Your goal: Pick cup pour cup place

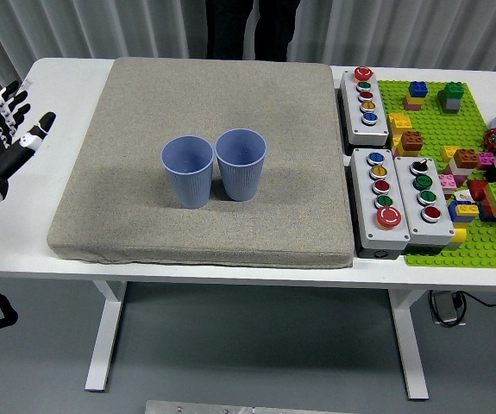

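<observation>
Cups, the left cup (pixel 187 171) and the right cup (pixel 241 163), stand touching mid-mat (pixel 127 207), and the left hand (pixel 6 134) (fingers spread, holding nothing) waits by the table's left edge, so I think picking comes next.

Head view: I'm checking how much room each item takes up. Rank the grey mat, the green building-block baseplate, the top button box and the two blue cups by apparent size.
1. Grey mat, by far the largest.
2. Green building-block baseplate, partly cut off at the right edge.
3. Top button box.
4. Left blue cup and right blue cup: they look alike, so unranked.
</observation>
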`<state>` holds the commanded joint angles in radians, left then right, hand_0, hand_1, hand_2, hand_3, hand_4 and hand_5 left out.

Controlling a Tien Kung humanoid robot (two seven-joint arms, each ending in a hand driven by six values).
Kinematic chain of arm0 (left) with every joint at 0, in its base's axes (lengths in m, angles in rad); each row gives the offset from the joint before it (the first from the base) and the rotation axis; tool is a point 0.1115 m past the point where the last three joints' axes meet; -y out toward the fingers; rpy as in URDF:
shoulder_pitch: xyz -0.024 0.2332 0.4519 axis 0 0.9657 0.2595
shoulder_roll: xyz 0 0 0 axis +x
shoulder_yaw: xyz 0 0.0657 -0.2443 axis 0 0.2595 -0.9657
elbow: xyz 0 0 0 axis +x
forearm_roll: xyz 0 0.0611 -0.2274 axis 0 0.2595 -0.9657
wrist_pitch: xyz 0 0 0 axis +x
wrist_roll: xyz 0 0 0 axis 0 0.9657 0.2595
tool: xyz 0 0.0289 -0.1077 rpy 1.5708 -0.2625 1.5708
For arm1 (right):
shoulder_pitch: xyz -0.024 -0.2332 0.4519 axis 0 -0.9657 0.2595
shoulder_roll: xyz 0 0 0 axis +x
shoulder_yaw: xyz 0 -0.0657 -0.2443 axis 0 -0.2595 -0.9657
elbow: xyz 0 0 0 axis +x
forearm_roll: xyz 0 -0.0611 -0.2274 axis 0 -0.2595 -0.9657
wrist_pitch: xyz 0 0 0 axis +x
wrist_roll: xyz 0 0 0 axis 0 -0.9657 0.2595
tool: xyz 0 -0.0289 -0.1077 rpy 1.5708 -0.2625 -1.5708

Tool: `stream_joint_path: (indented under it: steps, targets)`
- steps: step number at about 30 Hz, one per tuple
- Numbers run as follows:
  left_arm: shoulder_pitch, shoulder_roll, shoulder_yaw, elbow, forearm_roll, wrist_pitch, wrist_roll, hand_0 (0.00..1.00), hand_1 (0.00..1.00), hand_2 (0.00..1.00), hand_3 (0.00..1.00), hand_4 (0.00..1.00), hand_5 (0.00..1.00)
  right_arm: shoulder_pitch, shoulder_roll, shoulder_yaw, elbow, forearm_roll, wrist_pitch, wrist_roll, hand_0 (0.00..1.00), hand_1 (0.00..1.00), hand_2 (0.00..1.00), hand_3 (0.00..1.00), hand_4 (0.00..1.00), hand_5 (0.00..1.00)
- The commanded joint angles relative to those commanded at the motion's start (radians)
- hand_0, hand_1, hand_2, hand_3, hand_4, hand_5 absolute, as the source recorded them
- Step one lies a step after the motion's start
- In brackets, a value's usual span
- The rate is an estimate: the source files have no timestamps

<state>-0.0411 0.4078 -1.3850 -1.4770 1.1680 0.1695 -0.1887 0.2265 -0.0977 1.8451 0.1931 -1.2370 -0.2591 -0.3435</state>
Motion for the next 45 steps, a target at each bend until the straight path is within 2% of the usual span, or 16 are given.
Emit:
stream_joint_path:
  steps: [3, 8, 9, 17, 25, 34, 45]
  targets:
    - [0.005, 0.003, 0.012, 0.003, 0.006, -0.005, -0.002, 0.997, 0.969, 0.998, 0.977, 0.939, 0.388, 0.001, 0.0, -0.001, 0.0, 0.001, 0.0, 0.0, 0.685, 0.634, 0.586, 0.571, 0.002, 0.115]
    - [0.028, 0.009, 0.04, 0.0, 0.035, -0.052, 0.008, 0.997, 0.969, 0.998, 0.977, 0.939, 0.388, 0.001, 0.001, -0.002, -0.001, 0.002, -0.001, -0.001, 0.685, 0.634, 0.586, 0.571, 0.002, 0.115]
    - [0.03, 0.009, 0.047, 0.0, 0.043, -0.058, 0.01, 0.998, 0.993, 0.998, 0.998, 0.966, 0.374, 0.001, 0.001, -0.001, -0.001, 0.002, -0.001, -0.001, 0.685, 0.634, 0.586, 0.571, 0.002, 0.114]
    - [0.032, 0.007, 0.092, 0.005, 0.081, -0.103, 0.022, 0.998, 0.998, 0.998, 0.998, 0.961, 0.377, -0.005, 0.003, -0.001, -0.001, -0.004, 0.0, -0.003, 0.685, 0.634, 0.586, 0.57, 0.002, 0.115]
    - [0.016, -0.006, 0.131, 0.018, 0.081, -0.106, 0.025, 0.998, 0.998, 0.998, 0.998, 0.972, 0.379, -0.009, 0.004, -0.006, 0.0, -0.002, -0.001, -0.005, 0.684, 0.634, 0.586, 0.571, 0.002, 0.119]
    - [-0.008, -0.048, 0.182, 0.049, 0.092, -0.096, 0.024, 0.998, 0.998, 0.998, 0.998, 0.993, 0.392, -0.013, 0.006, -0.01, 0.0, -0.001, -0.002, -0.006, 0.685, 0.634, 0.585, 0.57, 0.002, 0.124]
    - [-0.053, -0.064, 0.222, 0.068, 0.085, -0.09, 0.023, 0.998, 0.998, 0.998, 0.998, 0.998, 0.403, -0.004, 0.005, -0.017, -0.002, 0.012, -0.004, -0.002, 0.685, 0.634, 0.585, 0.57, 0.002, 0.125]
